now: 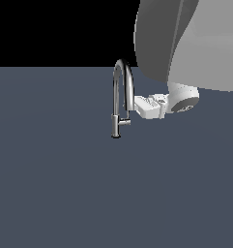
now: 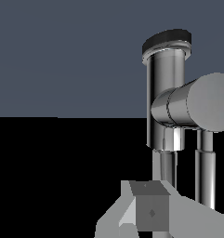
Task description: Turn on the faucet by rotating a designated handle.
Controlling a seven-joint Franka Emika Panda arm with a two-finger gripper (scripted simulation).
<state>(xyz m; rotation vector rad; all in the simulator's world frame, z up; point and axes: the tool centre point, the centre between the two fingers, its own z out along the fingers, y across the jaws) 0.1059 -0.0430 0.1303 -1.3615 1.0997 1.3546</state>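
The chrome faucet (image 1: 117,99) stands on the dark grey floor, its gooseneck spout (image 1: 123,72) arching up from a short base. The handle (image 1: 125,122) is a small stub pointing to the exterior view's right. My gripper (image 1: 138,103) hangs just right of the spout, a little above the handle and apart from it. In the wrist view the faucet body (image 2: 165,93) and the handle (image 2: 201,104) show close up in the right half. The gripper (image 2: 148,209) shows no gap between its fingers and holds nothing.
The flat dark grey floor (image 1: 65,184) spreads around the faucet. The large white arm link (image 1: 195,43) fills the upper part of the exterior view's right. Beyond the floor's far edge is black background.
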